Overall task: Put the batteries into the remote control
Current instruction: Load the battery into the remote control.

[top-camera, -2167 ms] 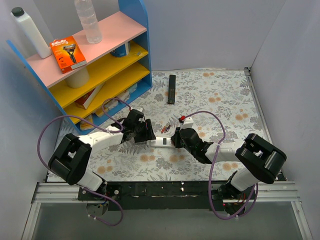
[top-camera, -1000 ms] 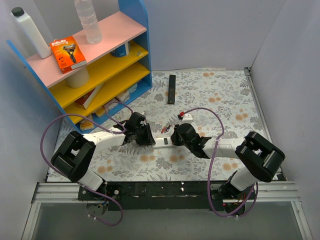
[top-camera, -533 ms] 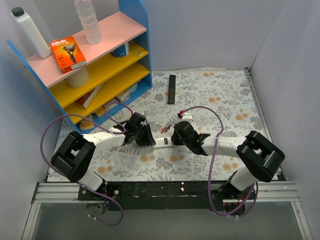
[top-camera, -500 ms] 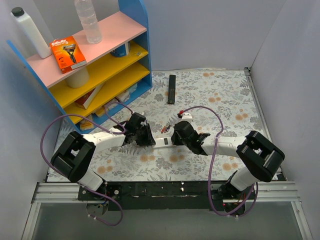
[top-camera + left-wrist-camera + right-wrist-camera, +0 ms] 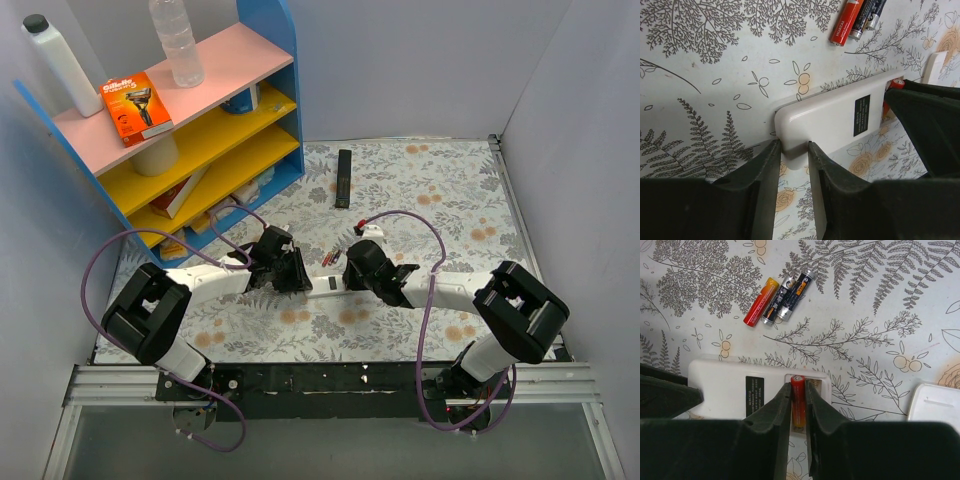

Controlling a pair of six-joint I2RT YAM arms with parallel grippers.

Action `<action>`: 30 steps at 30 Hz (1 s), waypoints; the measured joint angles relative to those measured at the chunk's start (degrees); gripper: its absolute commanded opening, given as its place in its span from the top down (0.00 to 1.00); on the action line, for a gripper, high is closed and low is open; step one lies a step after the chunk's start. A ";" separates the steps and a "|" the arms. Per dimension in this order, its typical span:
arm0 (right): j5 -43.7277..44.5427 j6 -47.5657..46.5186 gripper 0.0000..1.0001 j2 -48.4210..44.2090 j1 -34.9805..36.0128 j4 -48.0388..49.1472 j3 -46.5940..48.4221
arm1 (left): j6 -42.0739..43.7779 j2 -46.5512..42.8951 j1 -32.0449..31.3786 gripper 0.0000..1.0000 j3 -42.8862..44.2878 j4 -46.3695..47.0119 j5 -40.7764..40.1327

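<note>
Right wrist view: right gripper (image 5: 798, 388) pinched on a red battery (image 5: 798, 409), seating it in the open bay of the remote control (image 5: 725, 386). Left gripper (image 5: 792, 150) clamps the remote's end. Looks like cell one's nearly in; three loose batteries (image 5: 777, 297) wait just beyond.

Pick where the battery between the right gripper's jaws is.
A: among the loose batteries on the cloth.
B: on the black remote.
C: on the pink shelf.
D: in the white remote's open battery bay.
D: the right wrist view shows the battery, held by the right gripper, in the remote control's open bay.
</note>
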 measured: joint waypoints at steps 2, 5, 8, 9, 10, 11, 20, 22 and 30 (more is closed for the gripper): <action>-0.13 -0.11 0.73 0.00 0.00 -0.42 0.24 | 0.00 0.00 -0.04 0.72 0.00 -0.02 0.02; -0.20 -0.20 0.71 0.00 0.00 -1.18 0.48 | 0.02 0.00 -0.26 0.71 -0.02 -0.04 0.04; -0.13 -0.28 0.70 -0.02 0.00 -1.46 0.59 | 0.04 0.00 -0.31 0.70 -0.02 -0.04 0.04; -0.13 -0.31 0.69 -0.02 0.00 -1.57 0.59 | 0.07 0.00 -0.31 0.70 -0.02 -0.04 0.04; -0.11 -0.33 0.69 -0.02 0.00 -1.68 0.63 | 0.09 0.00 -0.33 0.69 -0.02 -0.04 0.04; -0.11 -0.37 0.69 -0.02 0.00 -1.88 0.76 | 0.17 0.00 -0.33 0.69 -0.02 -0.04 0.04; -0.26 -1.88 0.61 -1.09 0.02 -4.11 1.97 | 0.50 0.00 -0.68 0.67 -0.02 -0.07 0.02; -0.46 -2.75 0.59 -1.64 0.02 -4.72 2.86 | 0.70 0.00 -0.72 0.67 -0.02 -0.07 0.00; -2.12 -10.67 0.54 -4.46 0.11 -5.49 4.35 | 1.79 0.00 -0.72 0.67 0.04 -0.09 -0.07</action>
